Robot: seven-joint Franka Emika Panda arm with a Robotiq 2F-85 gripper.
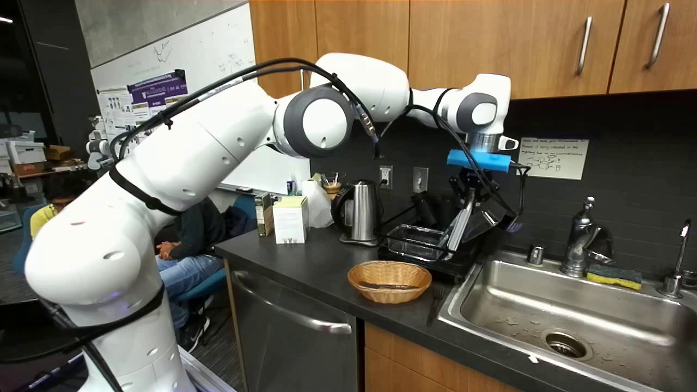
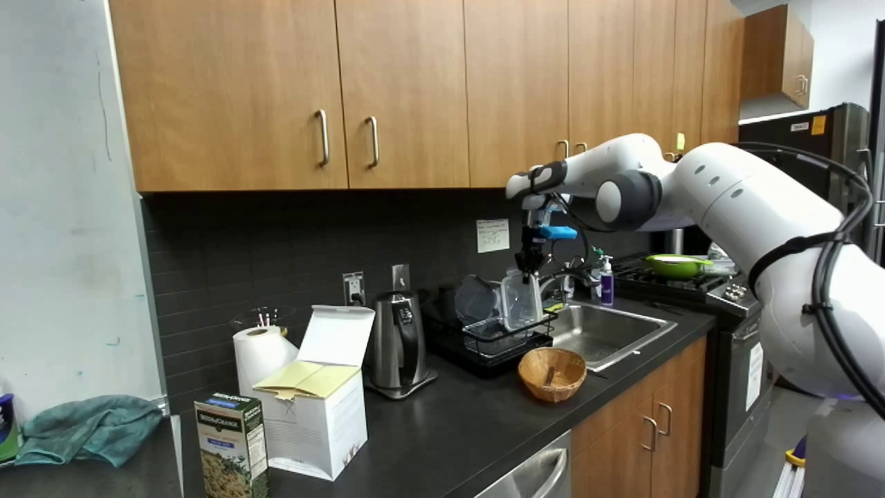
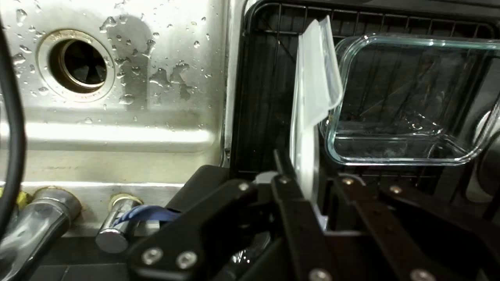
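Note:
My gripper [image 3: 310,175] is shut on a whitish plastic lid [image 3: 314,82], which stands on edge between its fingers. In the exterior views the gripper [image 1: 469,185] points down over the dish rack [image 2: 487,353], with the lid [image 1: 460,223] below it, slightly tilted. The lid [image 2: 520,302] reaches down to the rack; whether it touches the wires I cannot tell. Right beside it in the wrist view lies a clear glass container [image 3: 398,160] in the rack. Another transparent piece [image 2: 476,301] leans behind the lid. The fingertips are partly hidden in dark shadow.
The steel sink [image 3: 175,117] adjoins the rack, with a faucet [image 1: 578,245] behind it. A wicker basket [image 1: 389,295] and a dark fork [image 1: 436,296] lie in front. A kettle [image 1: 364,209] and white box [image 2: 314,422] stand further along. Cabinets [image 1: 512,43] hang above.

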